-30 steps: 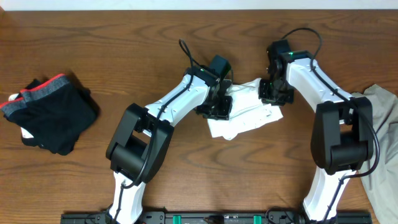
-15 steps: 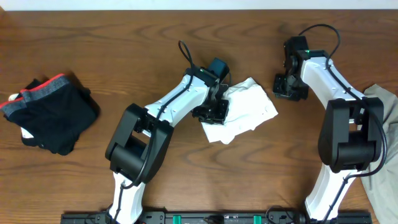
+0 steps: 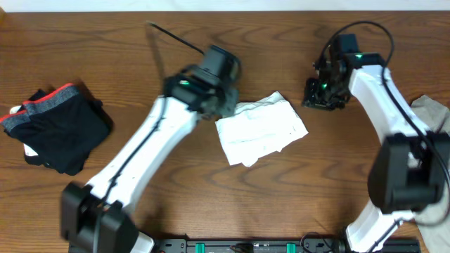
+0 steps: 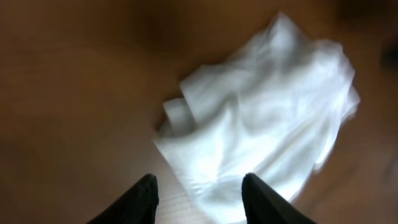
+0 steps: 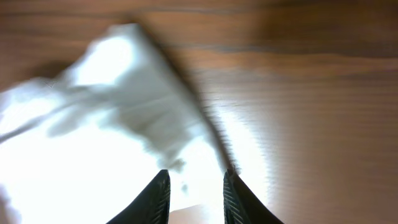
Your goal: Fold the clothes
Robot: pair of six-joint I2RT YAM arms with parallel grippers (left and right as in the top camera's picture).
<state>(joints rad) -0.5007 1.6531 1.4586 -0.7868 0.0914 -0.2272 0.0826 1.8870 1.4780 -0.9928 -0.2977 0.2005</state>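
– Both grippers have let go. A second ago they were pressed together on the white shirt (image 3: 260, 130). Now the left gripper (image 4: 199, 185) hangs above its upper left corner, fingers apart with nothing between them.

– And the shirt itself?

– It lies alone in the middle of the surface (image 3: 84, 49), a rough folded rectangle with one corner of an under layer poking out at the bottom. I'd judge that fold finished, or close to it.

– The right side?

– The right gripper (image 5: 194, 177) pulled back first and sits just beside the shirt's upper right corner. Its fingers are a little apart and hold nothing.

– What's left, then?

– Probably the dark clothes (image 3: 56, 126) heaped at the far left, well apart from everything else, and the grey cloth (image 3: 430, 111) at the right edge.

– Anything you can't make out?

– Plenty. The left arm (image 3: 140, 154) is smeared by motion and both wrist views are soft. A few dark specks on the shirt could be print, but they are unreadable. Its inner layers are hidden. The grey cloth is cut off by the frame and partly covered by the right arm (image 3: 401, 169).
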